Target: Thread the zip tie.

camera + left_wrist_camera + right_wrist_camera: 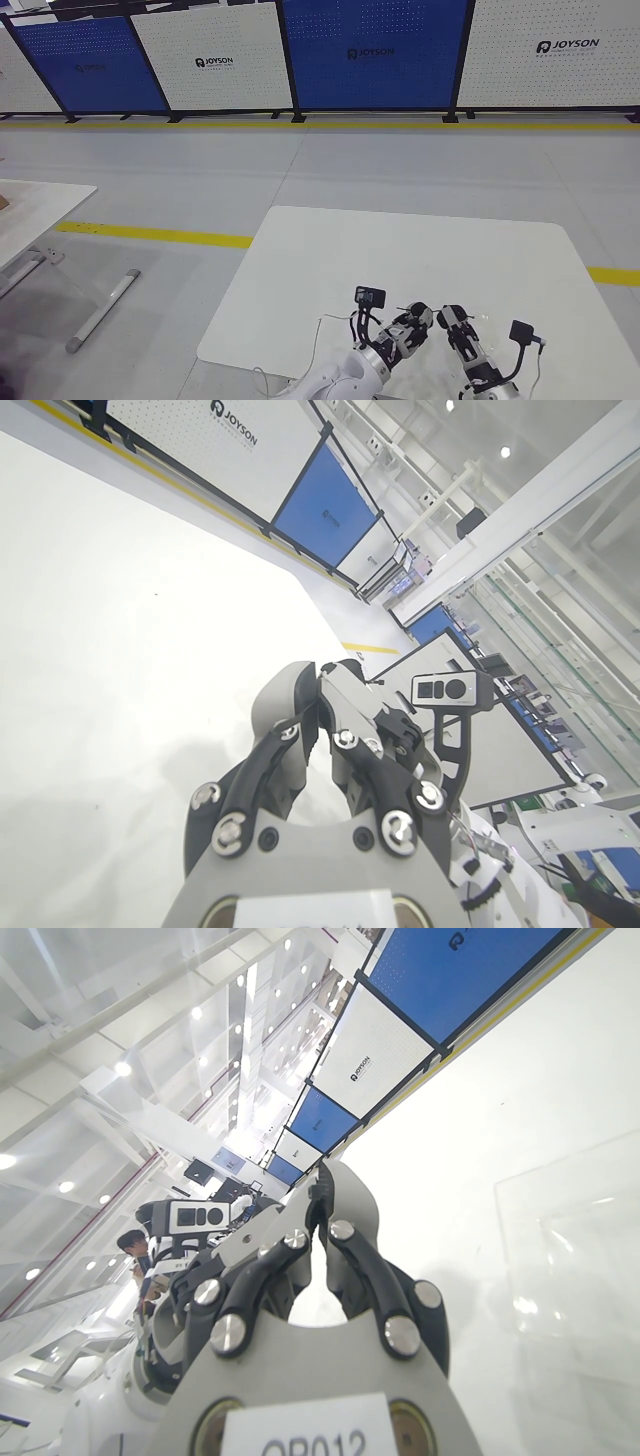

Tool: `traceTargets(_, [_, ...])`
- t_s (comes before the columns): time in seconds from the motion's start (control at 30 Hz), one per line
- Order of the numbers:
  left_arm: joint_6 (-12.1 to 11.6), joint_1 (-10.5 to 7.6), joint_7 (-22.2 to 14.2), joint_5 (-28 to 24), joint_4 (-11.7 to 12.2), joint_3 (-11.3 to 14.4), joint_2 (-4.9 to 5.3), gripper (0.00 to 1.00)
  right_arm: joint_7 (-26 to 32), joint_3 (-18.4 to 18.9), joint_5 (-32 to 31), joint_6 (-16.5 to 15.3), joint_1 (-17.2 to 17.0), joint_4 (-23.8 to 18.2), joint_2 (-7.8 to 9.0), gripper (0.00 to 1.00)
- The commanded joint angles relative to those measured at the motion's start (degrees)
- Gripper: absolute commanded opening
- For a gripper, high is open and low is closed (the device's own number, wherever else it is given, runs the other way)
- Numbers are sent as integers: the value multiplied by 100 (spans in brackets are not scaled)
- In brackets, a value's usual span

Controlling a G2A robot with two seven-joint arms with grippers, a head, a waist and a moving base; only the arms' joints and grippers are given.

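Left hand point(318, 678) pinches thin black zip tie point(295, 718); right hand point(320, 1184) closed beside it. Likely fault: tie twists in pinch, threading fails.

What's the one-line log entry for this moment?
left gripper: shut on thin black plastic zip tie | right gripper: shut, close beside left | both: over flat white table, near edge | threading: cannot tell

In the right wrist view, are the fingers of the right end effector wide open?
No, the right end effector is shut, its dark toothed inner faces meeting with no gap.
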Motion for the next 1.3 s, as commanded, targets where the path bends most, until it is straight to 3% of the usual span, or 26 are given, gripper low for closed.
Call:
traceTargets(0.0, [4, 3, 1, 21, -6, 1, 1, 0, -3, -4, 3, 0, 0, -3, 1, 0])
traceTargets(0.07, [55, 7, 38, 64, -6, -2, -1, 0, -10, -7, 5, 0, -1, -3, 2, 0])
traceTargets(0.13, [90, 10, 61, 98, -3, 9, -4, 35, -23, -8, 7, 0, -6, -3, 4, 0])
traceTargets(0.3, [39, 6, 34, 227, -4, 51, -2, 75, -46, -2, 6, 0, -20, -7, 10, 0])
traceTargets(0.33, [40, 9, 44, 240, 0, 43, 0, 76, -52, 0, 3, 0, -22, -6, 11, 0])
traceTargets(0.47, [9, 29, 77, 252, -29, 31, 2, 62, -86, 23, 24, 0, -17, 12, 14, 0])
traceTargets(0.5, [2, 39, 91, 258, -41, 19, 5, 51, -93, 33, 31, 0, -15, 16, 14, 0])
traceTargets(0.63, [-14, 94, 158, 295, -89, -41, 21, 44, -111, 70, 61, 0, -21, 18, 16, 0])
traceTargets(0.83, [-26, 144, 183, 314, -121, -87, 33, 20, -108, 81, 52, 0, -35, -7, 18, 0])
traceTargets(1.27, [-42, 141, 200, 276, -120, -117, 27, 19, -69, 64, -35, 0, -50, -44, 25, 0])
